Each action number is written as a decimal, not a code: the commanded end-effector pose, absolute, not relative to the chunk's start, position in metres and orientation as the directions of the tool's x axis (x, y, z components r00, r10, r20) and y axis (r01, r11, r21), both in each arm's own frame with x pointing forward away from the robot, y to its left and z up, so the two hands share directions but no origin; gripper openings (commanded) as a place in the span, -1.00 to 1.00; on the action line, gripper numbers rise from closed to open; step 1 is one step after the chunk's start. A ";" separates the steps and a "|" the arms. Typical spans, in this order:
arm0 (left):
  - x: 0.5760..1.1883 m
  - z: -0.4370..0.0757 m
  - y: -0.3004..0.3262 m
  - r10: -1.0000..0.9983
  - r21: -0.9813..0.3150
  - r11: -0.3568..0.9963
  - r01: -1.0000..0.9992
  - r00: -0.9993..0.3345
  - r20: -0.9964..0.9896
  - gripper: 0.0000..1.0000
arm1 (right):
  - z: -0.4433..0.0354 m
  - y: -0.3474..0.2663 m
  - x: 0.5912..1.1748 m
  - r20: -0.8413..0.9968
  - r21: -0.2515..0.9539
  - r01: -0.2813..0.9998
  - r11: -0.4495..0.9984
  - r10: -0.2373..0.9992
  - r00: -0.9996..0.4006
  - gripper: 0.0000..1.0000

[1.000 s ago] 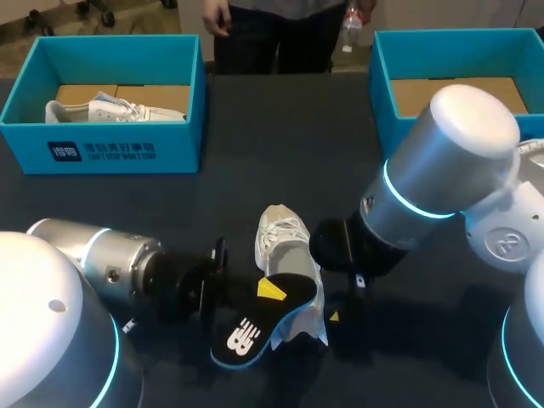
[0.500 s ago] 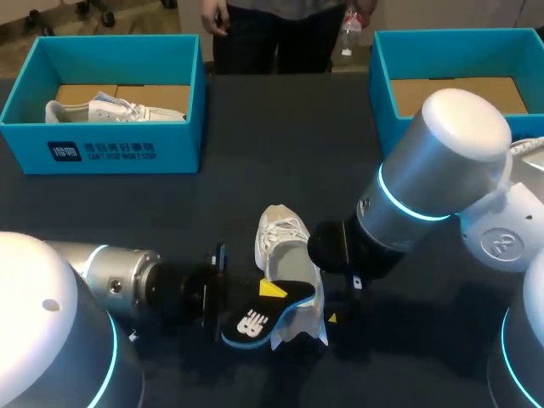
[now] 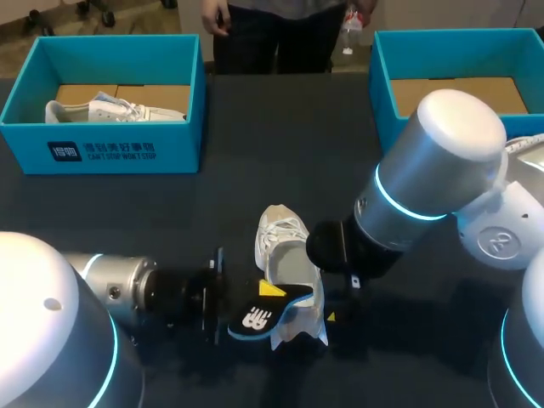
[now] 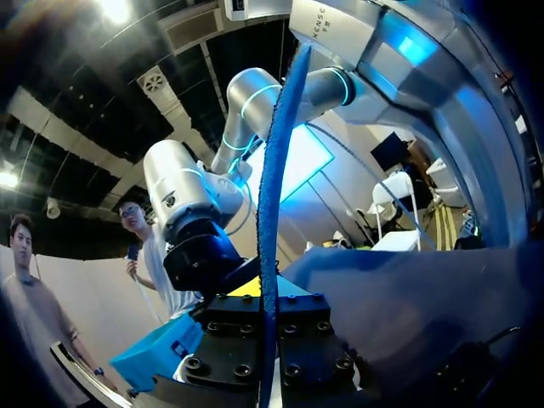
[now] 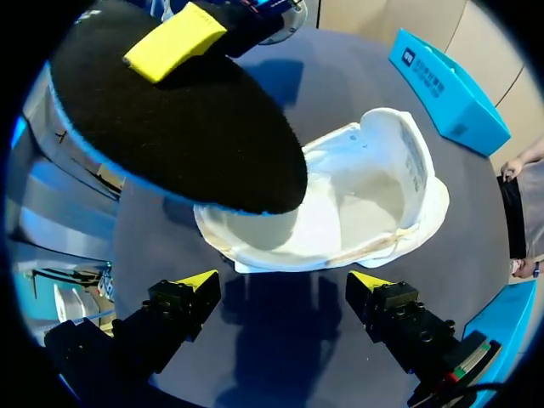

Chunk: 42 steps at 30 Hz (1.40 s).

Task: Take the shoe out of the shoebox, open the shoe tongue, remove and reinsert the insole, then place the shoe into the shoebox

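**Head view.** The white sneaker point(image 3: 287, 255) lies at the middle of the dark bench point(image 3: 280, 161), toe far and heel near, between the two arms; the black, blue-edged insole point(image 3: 253, 320) slants in from the near left, its far end over the heel opening; the left gripper point(image 3: 269, 292) is clamped on the insole, one yellow tip showing on its upper face; the right gripper point(image 3: 333, 313) sits low at the sneaker's near right, most of it hidden under its arm. The left shoebox point(image 3: 102, 153), far left, holds a second sneaker point(image 3: 110, 109); the right shoebox point(image 3: 382, 85), far right, is judged to be the sneaker's destination.

**Left wrist view.** The insole point(image 4: 274, 187) appears edge-on as a thin blue strip rising from between the gripper's fingers; a pinch across its flat faces keeps it stiff enough to steer.

**Right wrist view.** The right gripper point(image 5: 283, 280) stands wide, both tips just short of the sneaker point(image 5: 374, 187) and touching nothing; it is probably placed to brace the heel. The sneaker's mouth faces the camera; the insole point(image 5: 187, 127) overhangs it, tip at the opening. Reinsertion is judged to be under way; boxing is not yet done.
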State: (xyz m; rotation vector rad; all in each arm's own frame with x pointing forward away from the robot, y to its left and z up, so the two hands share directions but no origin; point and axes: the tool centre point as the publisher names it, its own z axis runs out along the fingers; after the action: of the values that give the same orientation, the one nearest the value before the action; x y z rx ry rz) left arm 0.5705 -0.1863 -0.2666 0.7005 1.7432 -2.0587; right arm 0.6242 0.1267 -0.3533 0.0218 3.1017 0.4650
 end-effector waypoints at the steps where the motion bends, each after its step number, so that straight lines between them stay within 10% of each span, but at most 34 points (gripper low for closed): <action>1: 0.565 -0.267 -0.190 0.029 -0.803 -0.188 0.566 -0.814 -0.581 -1.00 | -0.352 0.128 0.625 0.000 0.280 0.010 0.960 0.011 -1.000 1.00; 42: 0.566 -0.268 -0.216 -0.011 -0.852 -0.164 0.497 -0.865 -0.502 -1.00 | -0.352 0.128 0.625 0.000 0.280 0.010 0.960 0.011 -1.000 1.00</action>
State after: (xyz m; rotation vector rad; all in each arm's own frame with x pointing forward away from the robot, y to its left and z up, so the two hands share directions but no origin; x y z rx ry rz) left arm 0.5674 -0.2109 -0.2672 0.5643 1.7691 -2.0918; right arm 0.6253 0.1271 -0.3507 0.0157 3.1101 0.4462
